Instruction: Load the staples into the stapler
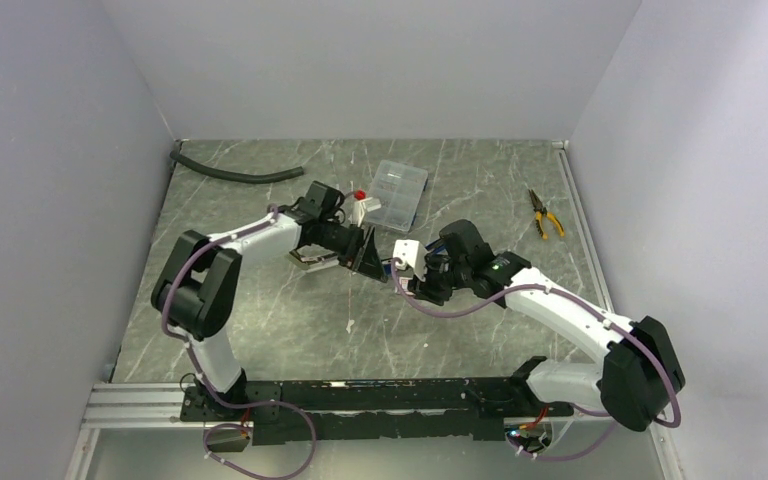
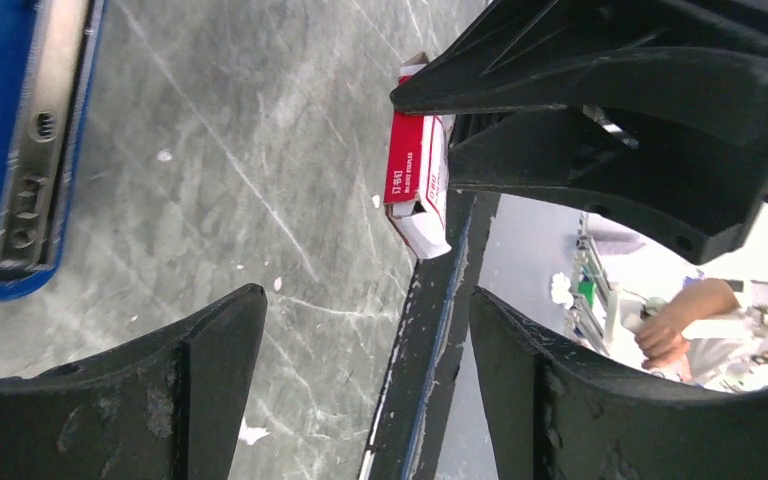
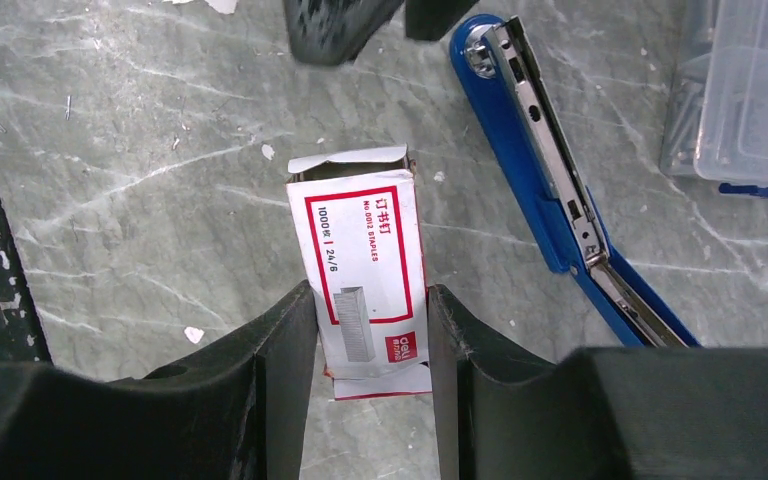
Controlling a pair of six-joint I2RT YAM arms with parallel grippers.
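The right pincer [image 3: 368, 305] is pinching the small white box [image 3: 358, 235] with the red lines. One finger presses on each long side. The box sticks out past the tips of this pincer, and its far end is open with the flap [image 3: 348, 158] lifted. The staples should be inside. I cannot see them, because that end just looks dark.

The left pincer [image 2: 365, 310] is spread wide and has nothing in it. Its fingers [image 3: 335, 25] hang just past the open end of the box and do not touch it. The blue stapler [image 3: 550, 170] lies open on the worktop [image 3: 110, 150], just behind the right pincer, with its metal track showing.

The job now looks like getting the staples out of the box. To do it well, the right pincer should keep the box very steady. It should not squeeze harder, or the thin card may get squashed and trap what is inside.

The left pincer should line up straight with the open end. Then it should go in slowly, pinch only what is inside the box, and pull straight back. A crooked pull could tear the box or spill staples.
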